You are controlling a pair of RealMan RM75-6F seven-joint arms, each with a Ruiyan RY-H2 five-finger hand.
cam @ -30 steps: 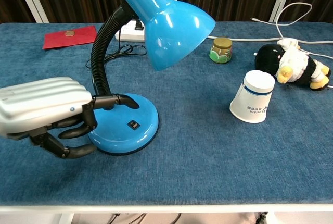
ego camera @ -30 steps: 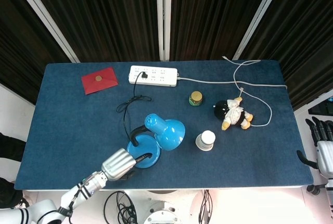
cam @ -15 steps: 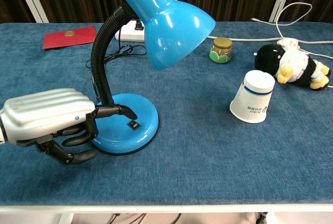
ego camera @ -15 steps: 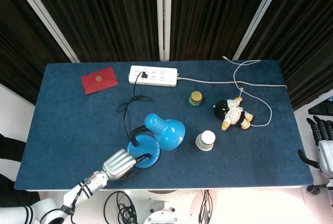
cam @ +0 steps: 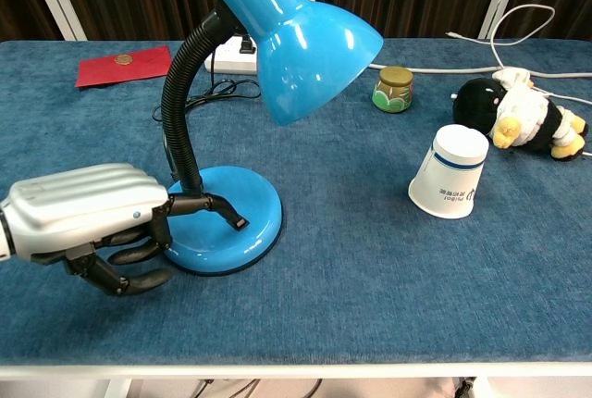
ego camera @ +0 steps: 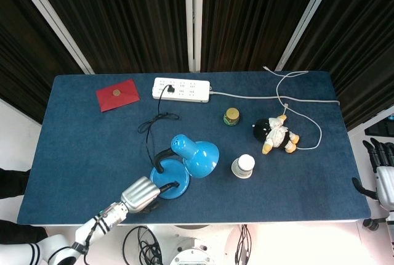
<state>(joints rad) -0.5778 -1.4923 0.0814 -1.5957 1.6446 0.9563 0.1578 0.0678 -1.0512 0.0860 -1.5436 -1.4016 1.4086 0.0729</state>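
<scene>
Lamp base [cam: 222, 222] sits near the table's near-left edge, just right of the left hand [cam: 88, 217]. One extended fingertip [cam: 238, 222] touches the base's switch; other fingers curl in, holding nothing. Right hand [ego camera: 383, 175] hangs well off the table's right end, apparently empty.

Near the table's [ego camera: 74, 154] front edge, left of centre: the desk lamp [ego camera: 184, 165], base at 7 o'clock of its shade. At the base's 7 o'clock, touching it: the left hand [cam: 88, 217]. At the lamp's 3 o'clock, nearby: the paper cup [ego camera: 243, 166]. At the cup's 1 o'clock: the plush toy [ego camera: 275, 134]. At the cup's 12 o'clock: the small jar [ego camera: 231, 116]. At the lamp's 12 o'clock, by the rear edge: the power strip [ego camera: 181, 89]. At the strip's 9 o'clock: the envelope [ego camera: 117, 95]. Off the table's right edge, at 3 o'clock: the right hand [ego camera: 381, 172].
</scene>
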